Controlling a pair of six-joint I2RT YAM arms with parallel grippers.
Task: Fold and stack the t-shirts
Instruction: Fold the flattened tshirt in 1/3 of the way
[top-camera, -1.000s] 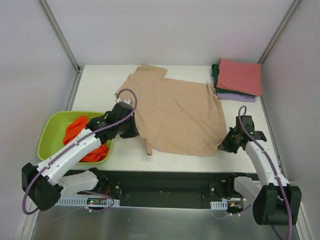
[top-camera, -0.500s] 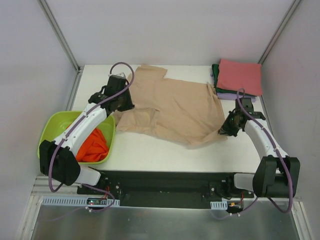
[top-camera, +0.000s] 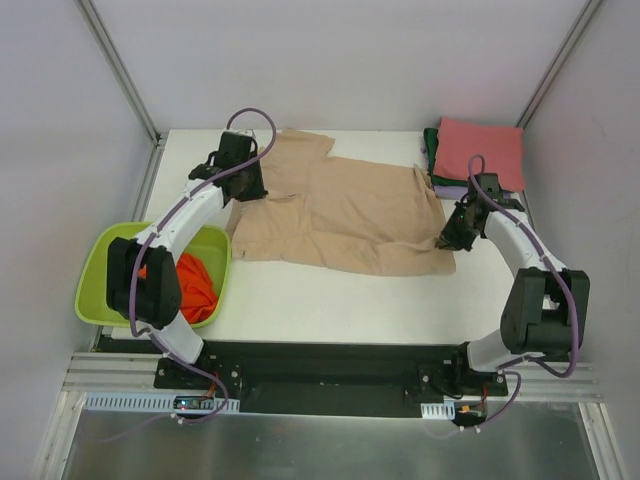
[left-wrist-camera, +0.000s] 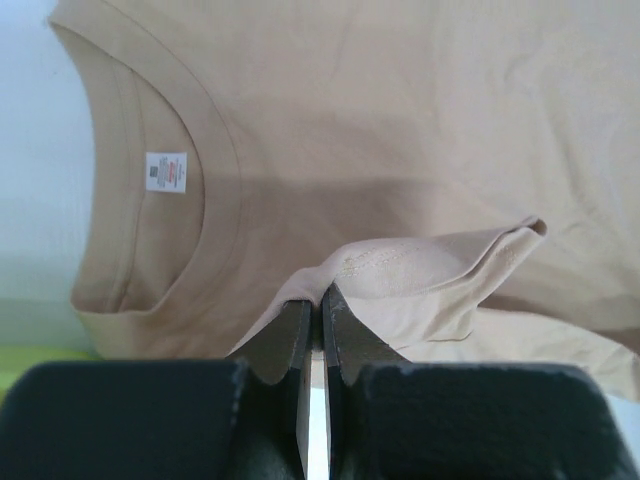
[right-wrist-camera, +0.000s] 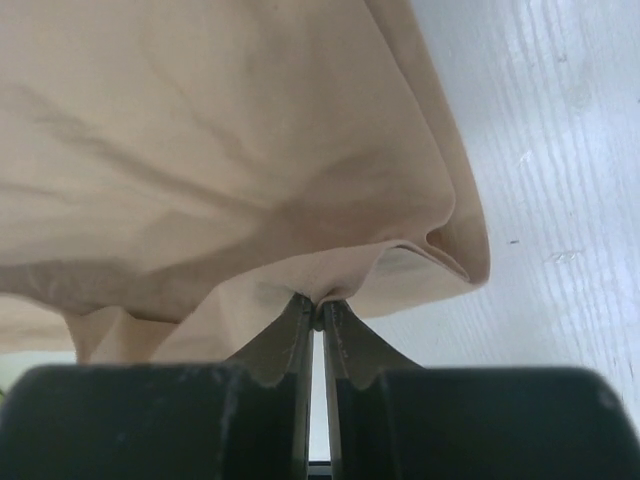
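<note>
While both arms reach over the surface (top-camera: 340, 300), count stands at 5 shirts, 1 basin, 2 end effectors.

Item 1: beige t-shirt (top-camera: 345, 215), 1 pc, lying across centre of frame. Upper left, the left end effector (top-camera: 245, 192) is clenched on a raised fold of its cloth nr the collar; wrist view shows 1 neck label (left-wrist-camera: 166, 170). Centre right, the right end effector (top-camera: 448, 238) is clenched on its edge, cloth bunched at the tips.

Item 2: orange t-shirt (top-camera: 190, 285), 1 pc, crumpled in lime-green basin (top-camera: 100, 260), lower left.

Items 3-5, upper right, 1 stack, folded: pinkish-red shirt (top-camera: 482, 152) on top, dark green shirt (top-camera: 431, 150) under it, lavender shirt (top-camera: 450, 190) at bottom.
</note>
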